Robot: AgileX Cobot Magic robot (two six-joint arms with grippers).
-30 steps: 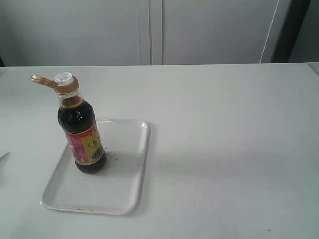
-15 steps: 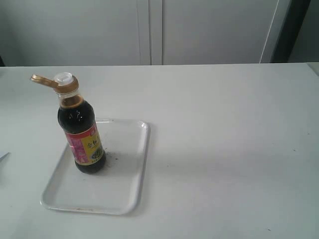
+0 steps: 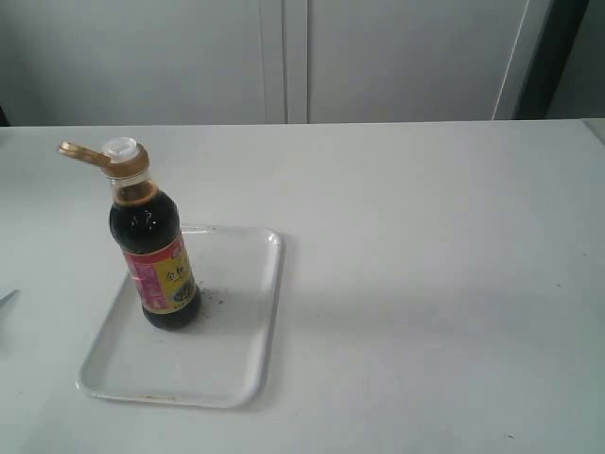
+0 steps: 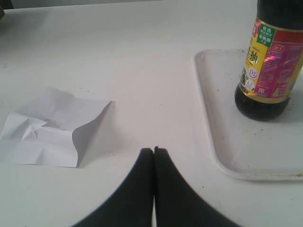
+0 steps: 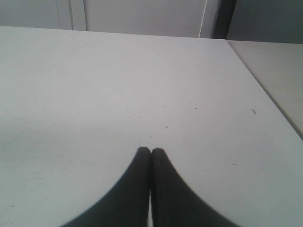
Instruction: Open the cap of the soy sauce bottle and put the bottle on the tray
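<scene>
The soy sauce bottle stands upright on the white tray, near the tray's left side. Its golden-brown cap is flipped open to the left, baring the white spout. The left wrist view shows the bottle's lower half on the tray, with my left gripper shut and empty over the bare table, well apart from the tray. My right gripper is shut too, holding nothing, above empty tabletop. Neither gripper appears in the exterior view.
A crumpled sheet of white paper lies on the table on the side of the left gripper away from the tray; its corner peeks in at the exterior view's left edge. The table's edge runs past the right gripper.
The paper corner at the exterior view's left edge shifts very slightly. The bottle and the tray stay still.
</scene>
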